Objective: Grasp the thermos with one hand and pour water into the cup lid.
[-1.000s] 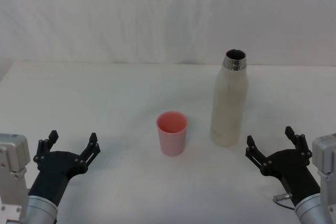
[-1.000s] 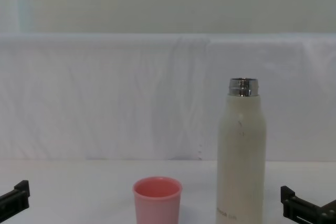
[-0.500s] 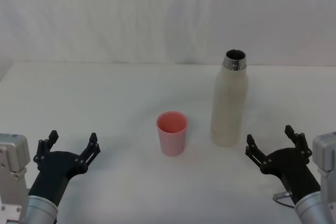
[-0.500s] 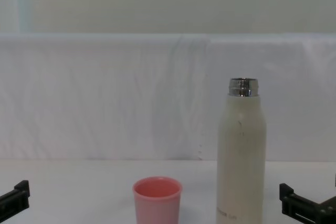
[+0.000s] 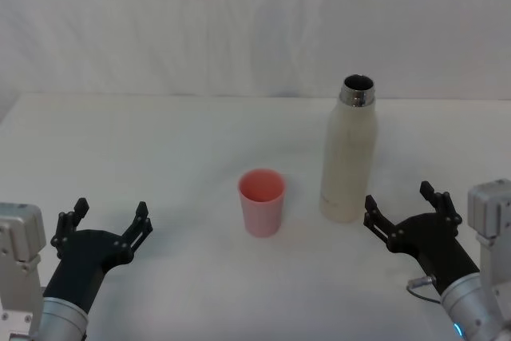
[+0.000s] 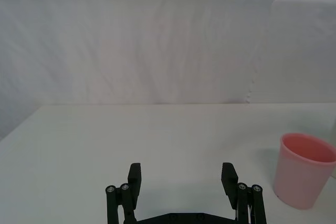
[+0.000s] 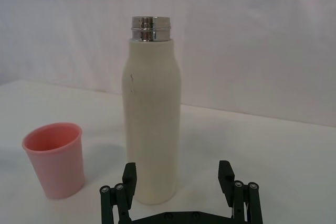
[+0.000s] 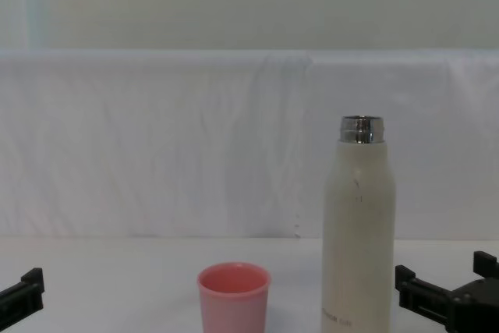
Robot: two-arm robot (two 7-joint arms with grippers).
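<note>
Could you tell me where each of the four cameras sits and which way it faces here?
Head view: high, looking down at the table; left hand and right hand show, both open.
Chest view: low, looking across the table at the thermos side-on.
Left wrist view: behind the left hand, facing mostly empty table, the cup lid at the right edge.
Right wrist view: behind the right hand, facing the thermos.
All four share the cup lid.

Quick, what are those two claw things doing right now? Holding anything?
Left end effector: open, holding nothing, low at the table's near left.
Right end effector: open, holding nothing, just beside the thermos.
</note>
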